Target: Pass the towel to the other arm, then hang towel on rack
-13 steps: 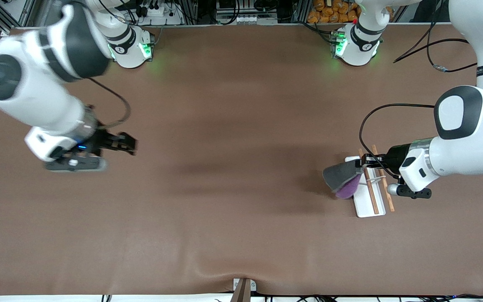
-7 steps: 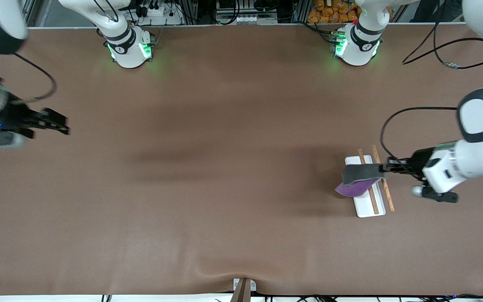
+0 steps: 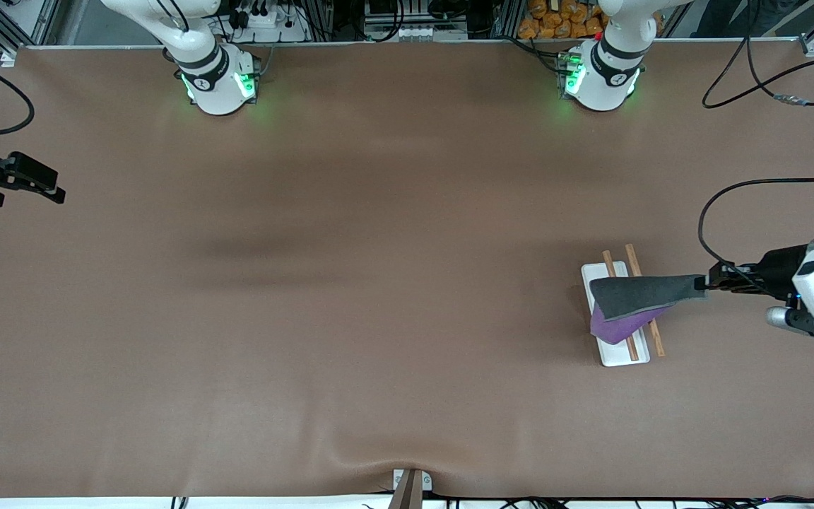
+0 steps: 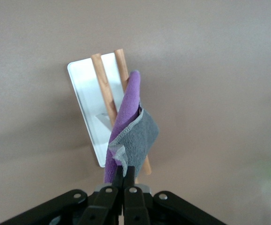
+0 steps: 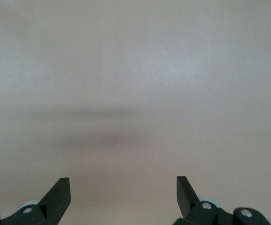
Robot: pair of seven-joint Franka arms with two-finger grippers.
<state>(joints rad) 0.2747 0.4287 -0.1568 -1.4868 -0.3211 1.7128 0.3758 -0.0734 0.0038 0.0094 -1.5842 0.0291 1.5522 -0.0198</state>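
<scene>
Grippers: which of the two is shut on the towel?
The left gripper, over the table beside the rack, pinches a corner of the towel. The right gripper hangs open and empty over its end of the table.

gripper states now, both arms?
Left gripper: shut on the small grey-and-purple cloth towel, over the white wooden-rod rack.
Right gripper: open, empty, waiting.

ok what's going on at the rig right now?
The left gripper is shut on one corner of the towel, holding it stretched over the rack at the left arm's end of the table. The cloth's purple face droops onto the two wooden rods, but it is not yet released. The right gripper is open and empty, waiting at the right arm's end of the brown table.
</scene>
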